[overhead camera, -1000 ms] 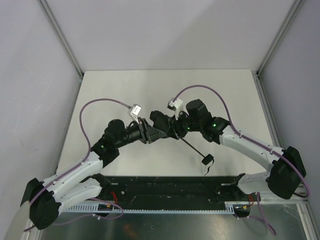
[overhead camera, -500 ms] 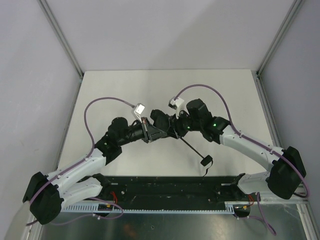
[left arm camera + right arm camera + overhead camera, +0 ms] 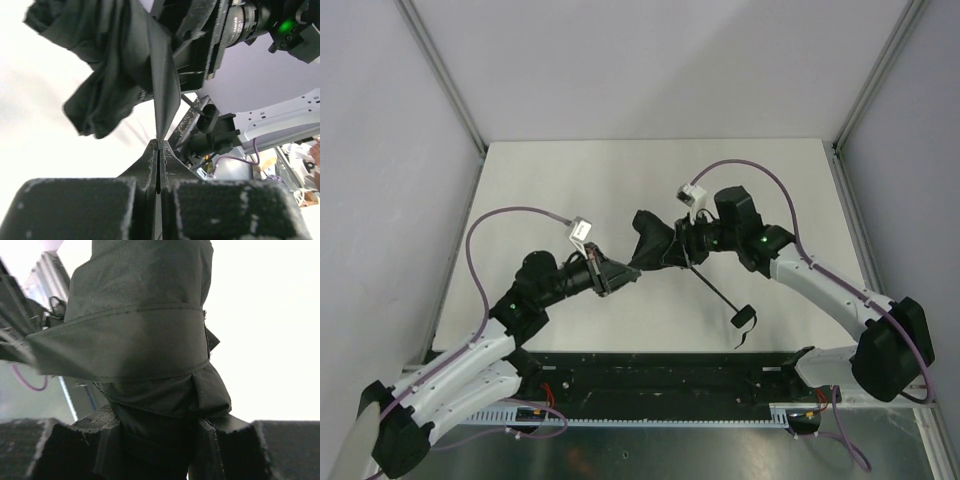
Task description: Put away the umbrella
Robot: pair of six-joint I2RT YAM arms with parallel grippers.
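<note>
Black folding umbrella (image 3: 652,243), collapsed and all bunched up
The canopy (image 3: 648,232) is scrunched into a wad, the slim shaft (image 3: 712,290) is angled near-right, the handle (image 3: 742,317) hung at its end.

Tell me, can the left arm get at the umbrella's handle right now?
Probably not yet: the left gripper is pinching a canopy flap. The handle itself sticks out uncovered, so once released, likely yes.

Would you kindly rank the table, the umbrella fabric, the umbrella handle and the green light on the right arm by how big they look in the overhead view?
1. table, by far the largest
2. umbrella fabric, bunched between the arms
3. umbrella handle
4. green light, a mere dot
</note>
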